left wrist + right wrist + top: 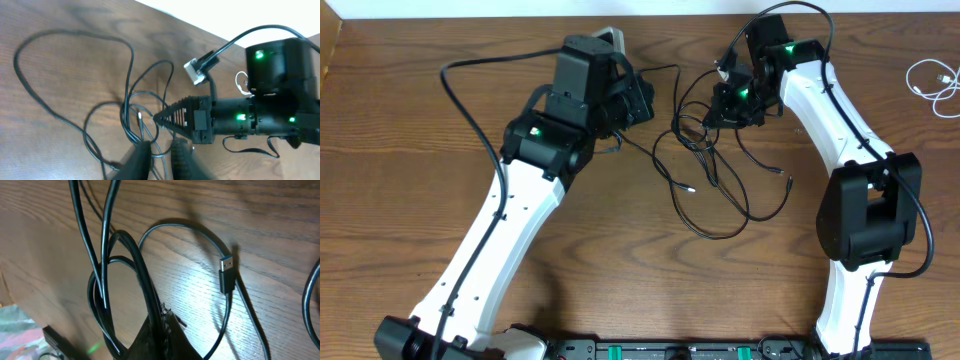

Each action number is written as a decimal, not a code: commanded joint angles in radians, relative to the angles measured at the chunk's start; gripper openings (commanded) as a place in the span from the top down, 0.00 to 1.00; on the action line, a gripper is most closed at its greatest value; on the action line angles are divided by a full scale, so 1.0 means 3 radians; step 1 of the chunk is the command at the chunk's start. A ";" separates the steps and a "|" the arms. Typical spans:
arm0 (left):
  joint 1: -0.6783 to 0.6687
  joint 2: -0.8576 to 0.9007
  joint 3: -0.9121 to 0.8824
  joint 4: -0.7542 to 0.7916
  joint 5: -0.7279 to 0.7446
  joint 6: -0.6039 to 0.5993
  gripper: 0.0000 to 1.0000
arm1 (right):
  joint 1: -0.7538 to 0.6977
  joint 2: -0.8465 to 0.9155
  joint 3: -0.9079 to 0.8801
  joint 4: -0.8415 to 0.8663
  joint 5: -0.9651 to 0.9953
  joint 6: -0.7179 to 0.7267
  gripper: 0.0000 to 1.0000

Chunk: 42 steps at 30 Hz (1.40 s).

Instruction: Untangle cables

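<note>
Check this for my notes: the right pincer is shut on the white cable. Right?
No. The right pincer is shut on black cables, as the right wrist view shows. The white cable lies alone, far off to the right in the overhead view.

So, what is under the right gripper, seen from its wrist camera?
Looped black cables run into the closed right gripper. The wooden table lies below them, and a USB plug rests beside. Where the cables pass between the fingers is covered.
</note>
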 commanded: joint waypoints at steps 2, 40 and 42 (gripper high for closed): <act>-0.0108 0.0211 0.0004 -0.0075 0.0048 0.0145 0.55 | 0.0004 -0.0004 -0.0003 -0.0005 -0.0160 -0.0052 0.99; -0.0219 0.1367 0.0003 0.0193 0.0009 0.0102 0.76 | 0.0045 -0.0004 -0.0003 -0.0019 -0.0284 -0.0066 0.99; -0.0223 0.1367 0.0003 0.0206 0.0009 0.0102 0.77 | 0.0034 -0.0004 -0.0003 -0.0020 -0.0318 -0.0089 0.99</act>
